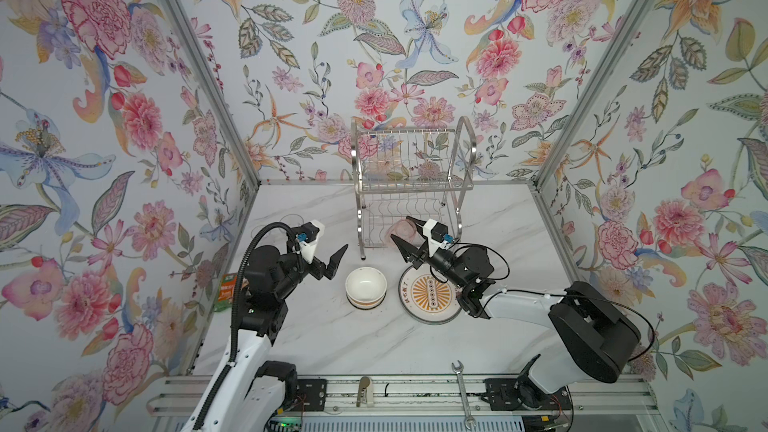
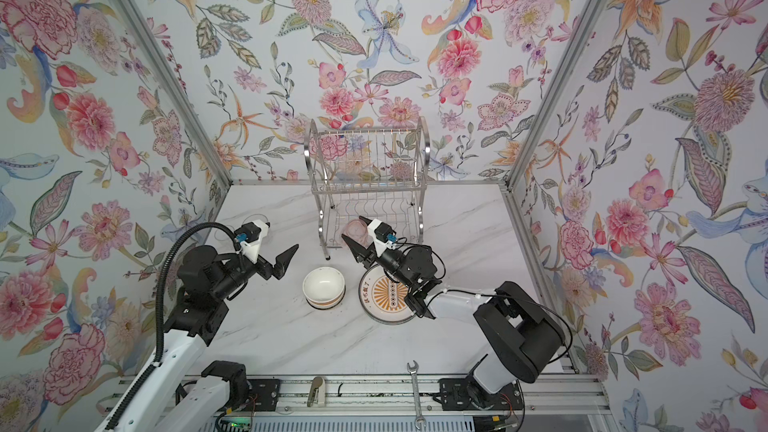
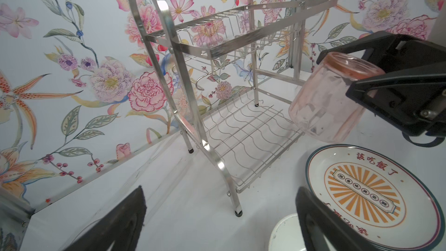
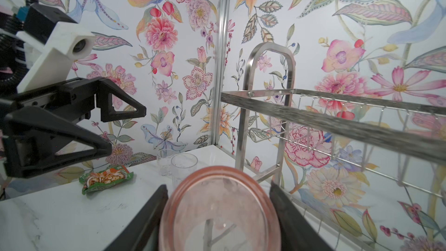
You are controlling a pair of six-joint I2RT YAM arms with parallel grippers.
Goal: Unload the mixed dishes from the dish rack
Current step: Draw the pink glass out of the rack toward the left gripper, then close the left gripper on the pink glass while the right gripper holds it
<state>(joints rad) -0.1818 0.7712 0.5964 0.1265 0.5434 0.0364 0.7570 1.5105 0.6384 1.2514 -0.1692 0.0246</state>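
Tumbler (image 3: 333, 97) is clear of the rack (image 1: 409, 184). The right gripper (image 1: 401, 228) pinches it across the body, and it hangs tilted just in front of the lower shelf, above the table (image 1: 332, 338) and near the plate (image 1: 430, 296). Both shelves look empty in both top views, so I read this as the last piece, on the placing leg. The left gripper (image 3: 218, 204) has its fingers spread wide with nothing between them, and it hovers just left of the bowls (image 1: 365, 286).

How I'd do it:
- Back off from the rack's arched leg before descending; it's close.
- Roll the wrist slowly until the tumbler is upright. The wall looks smooth, so it could slip.
- Pick bare table, not the plate rim. The clear tumblers (image 4: 183, 165) stand by the packet (image 4: 106, 178), but getting there means crossing the left arm, so either move that arm away or use the right side.
- Set the base flat, then release.
- Retract straight up so the fingers don't tip it.
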